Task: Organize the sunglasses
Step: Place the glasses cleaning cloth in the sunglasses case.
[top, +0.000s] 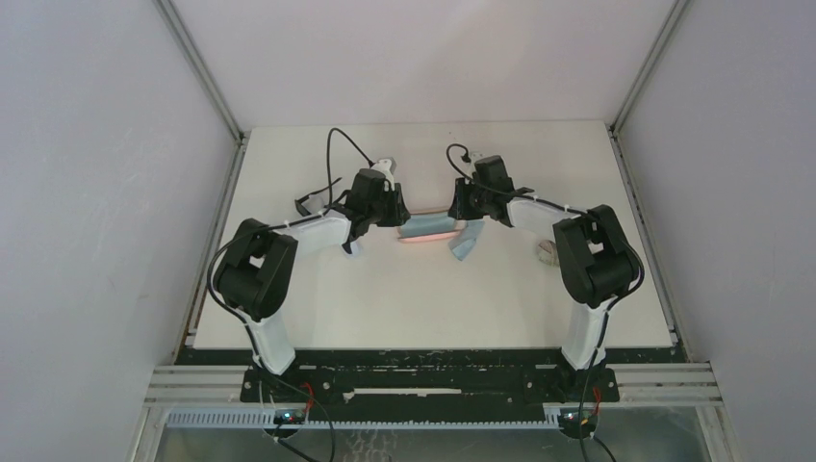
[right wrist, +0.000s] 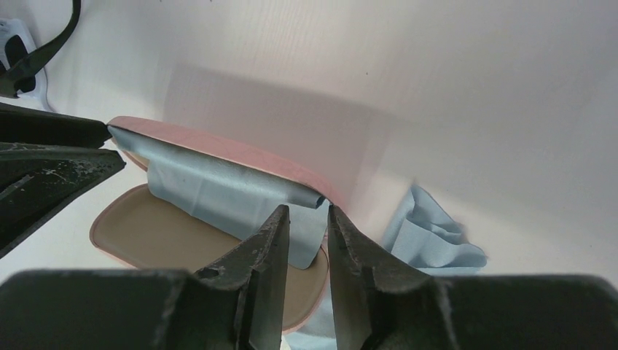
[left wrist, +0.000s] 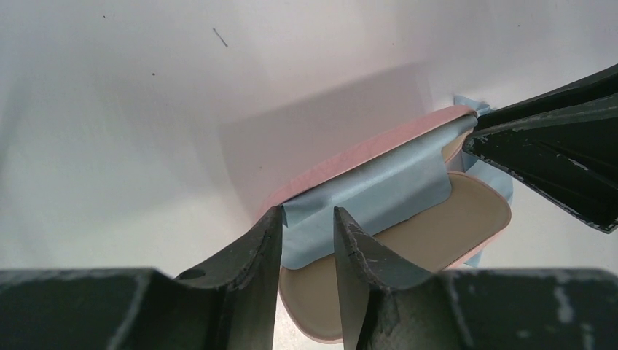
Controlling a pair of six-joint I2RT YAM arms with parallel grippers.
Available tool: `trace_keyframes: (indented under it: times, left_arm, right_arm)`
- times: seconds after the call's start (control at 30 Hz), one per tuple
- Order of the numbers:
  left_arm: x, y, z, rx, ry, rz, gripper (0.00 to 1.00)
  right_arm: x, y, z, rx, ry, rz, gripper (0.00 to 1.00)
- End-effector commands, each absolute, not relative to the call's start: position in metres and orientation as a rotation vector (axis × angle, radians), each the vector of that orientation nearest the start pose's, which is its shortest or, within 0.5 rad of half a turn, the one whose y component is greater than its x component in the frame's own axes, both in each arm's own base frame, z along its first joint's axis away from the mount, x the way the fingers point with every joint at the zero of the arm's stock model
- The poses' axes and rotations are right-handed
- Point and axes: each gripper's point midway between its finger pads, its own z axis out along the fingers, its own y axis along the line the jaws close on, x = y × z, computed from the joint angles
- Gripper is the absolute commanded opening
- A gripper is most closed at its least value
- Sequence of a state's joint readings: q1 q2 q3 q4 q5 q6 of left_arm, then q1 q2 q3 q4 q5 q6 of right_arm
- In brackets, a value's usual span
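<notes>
The black sunglasses (top: 316, 200) lie on the table left of my left gripper (top: 396, 214). A white frame with a dark lens (right wrist: 16, 51) shows in the far corner of the right wrist view. Between the arms an open pink case (top: 428, 232) lies with a light-blue cloth (left wrist: 372, 189) draped over its raised lid (right wrist: 240, 153) and tan inside (left wrist: 444, 226). My left gripper (left wrist: 307, 210) is open, its tips either side of one end of the cloth. My right gripper (right wrist: 307, 208) is narrowly open at the other end (right wrist: 218, 191). No sunglasses are in the case.
A second light-blue cloth (top: 467, 243) lies crumpled against the case on the right (right wrist: 431, 242). A small pale object (top: 547, 252) sits by the right arm's elbow. White walls enclose the table on three sides.
</notes>
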State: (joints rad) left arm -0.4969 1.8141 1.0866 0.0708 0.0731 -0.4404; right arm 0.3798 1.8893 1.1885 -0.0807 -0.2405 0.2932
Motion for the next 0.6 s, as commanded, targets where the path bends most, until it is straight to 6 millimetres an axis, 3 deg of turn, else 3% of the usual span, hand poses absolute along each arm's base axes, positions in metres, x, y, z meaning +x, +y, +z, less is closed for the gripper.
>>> trace_keyframes:
  times: [0.0, 0.4, 0.57]
  left_arm:
    - [0.412, -0.252, 0.099, 0.115, 2.209, -0.589, 0.37]
    - [0.404, -0.253, 0.109, 0.115, 2.191, -0.628, 0.38]
    - [0.398, -0.25, 0.123, 0.105, 2.166, -0.637, 0.38]
  right_arm:
    - [0.433, 0.222, 0.098, -0.231, 2.284, 0.594, 0.26]
    - [0.424, 0.215, 0.111, -0.226, 2.267, 0.581, 0.27]
    - [0.415, 0.208, 0.123, -0.219, 2.245, 0.565, 0.27]
